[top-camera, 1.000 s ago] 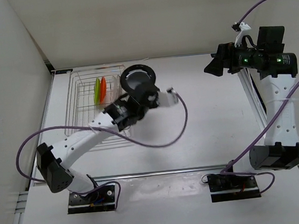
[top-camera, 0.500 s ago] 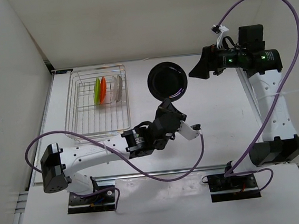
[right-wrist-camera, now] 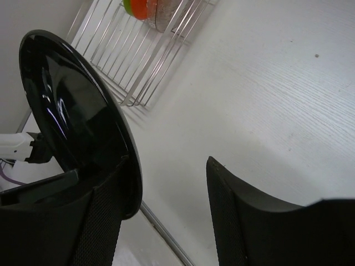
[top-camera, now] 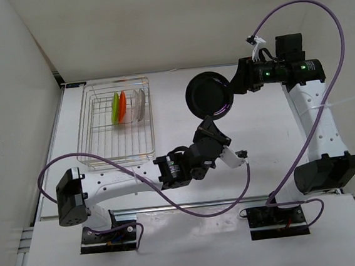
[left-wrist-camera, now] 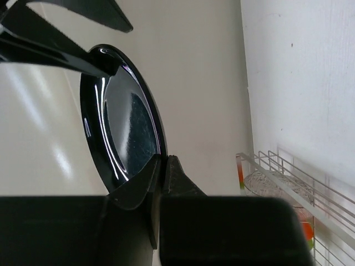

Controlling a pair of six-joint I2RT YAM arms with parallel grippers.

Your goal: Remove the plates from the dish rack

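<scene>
Bright, even light; soft shadows.

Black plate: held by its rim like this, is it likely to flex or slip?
Probably stiff: the black plate shows no bend though pinched only at its rim by the left gripper. Its glossy, reflective face suggests it could slip or pivot in that thin pinch.

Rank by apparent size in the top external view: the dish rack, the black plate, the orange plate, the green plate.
1. dish rack
2. black plate, held up nearer the camera
3. orange plate and green plate: both edge-on slivers, too alike to rank
</scene>
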